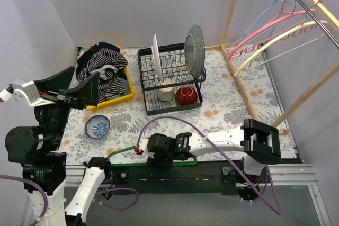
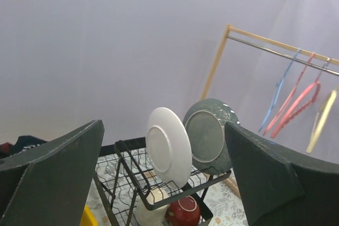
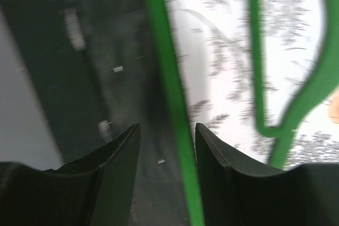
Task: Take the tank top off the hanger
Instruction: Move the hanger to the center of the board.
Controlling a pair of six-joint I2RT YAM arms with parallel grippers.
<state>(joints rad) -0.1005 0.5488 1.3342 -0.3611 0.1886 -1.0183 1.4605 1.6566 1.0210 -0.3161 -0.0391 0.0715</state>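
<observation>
A bare green hanger (image 1: 123, 152) lies flat at the table's near edge. My right gripper (image 1: 152, 155) hovers low over it. In the right wrist view the jaws (image 3: 167, 126) stand slightly apart, and the hanger's green bar (image 3: 174, 99) runs between them, close to the right finger. A striped garment (image 1: 100, 66) lies bunched with other clothes in a yellow bin (image 1: 126, 92) at the back left; I cannot tell which piece is the tank top. My left gripper (image 1: 80, 86) is raised high at the left, wide open and empty (image 2: 164, 125).
A black dish rack (image 1: 169, 80) in the middle holds a white plate (image 1: 156, 56), a grey-green plate (image 1: 194, 43), a red bowl (image 1: 186, 95) and a white cup (image 1: 166, 93). A blue patterned bowl (image 1: 97, 126) sits front left. A wooden rail with empty hangers (image 1: 275, 30) stands at the right.
</observation>
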